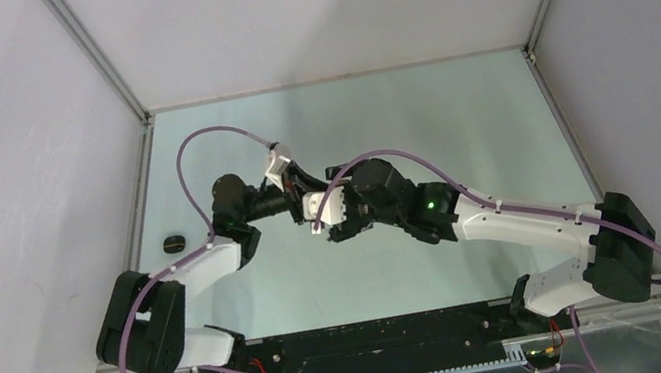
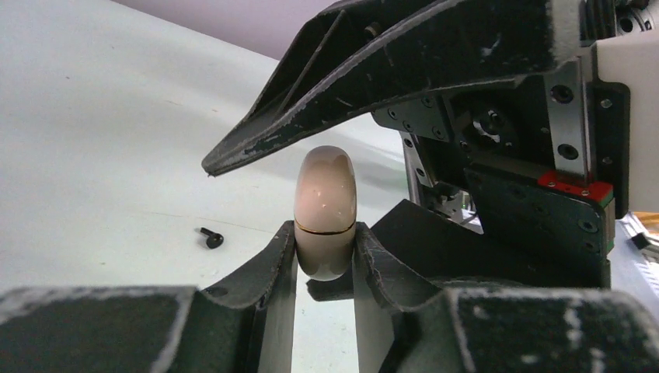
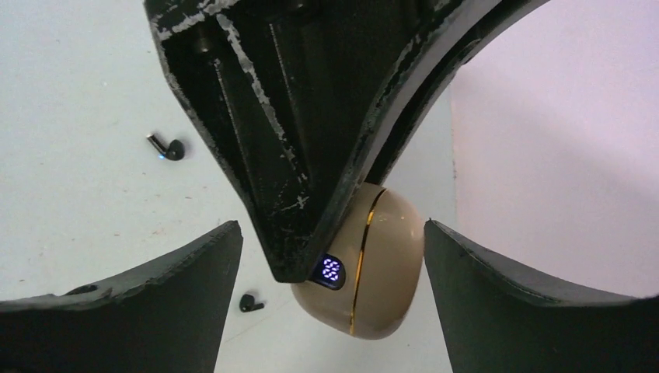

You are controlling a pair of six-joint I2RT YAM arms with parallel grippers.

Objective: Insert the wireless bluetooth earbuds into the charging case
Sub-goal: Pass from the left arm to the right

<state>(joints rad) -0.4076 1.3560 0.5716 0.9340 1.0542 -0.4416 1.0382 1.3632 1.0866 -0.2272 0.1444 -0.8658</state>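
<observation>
My left gripper is shut on the cream charging case, closed along its gold seam and held upright well above the table. In the right wrist view the case shows a lit blue display, partly covered by a left finger. My right gripper stands open, one finger on each side of the case and apart from it. Two black earbuds lie on the table; one earbud shows left of the case. From above, the left gripper and right gripper meet mid-table and hide the case.
A small dark oval object lies on the table near the left wall. Grey walls enclose the pale table on three sides. The right arm's finger hangs close over the case in the left wrist view.
</observation>
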